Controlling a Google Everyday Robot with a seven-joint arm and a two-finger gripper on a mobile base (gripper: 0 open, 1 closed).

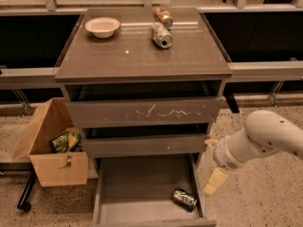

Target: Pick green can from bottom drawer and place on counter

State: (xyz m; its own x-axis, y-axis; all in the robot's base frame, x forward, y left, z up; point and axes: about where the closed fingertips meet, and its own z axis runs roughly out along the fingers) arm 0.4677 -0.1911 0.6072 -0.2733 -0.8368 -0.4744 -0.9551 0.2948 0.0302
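Observation:
The green can (184, 198) lies on its side on the floor of the open bottom drawer (137, 193), near the drawer's front right corner. The counter (142, 51) tops the cabinet above the three drawers. My gripper (214, 174) hangs at the end of the white arm (265, 138), just right of the drawer's right wall and a little above the can. One cream finger (215, 180) points down; a second tip shows near the middle drawer's right end.
On the counter sit a white bowl (102, 26), a silver-grey can (161, 35) and an orange-brown can (163, 17), both cans lying down. The scratched-front drawer (142, 112) is slightly open. A cardboard box (49, 145) with packets stands on the floor at the left.

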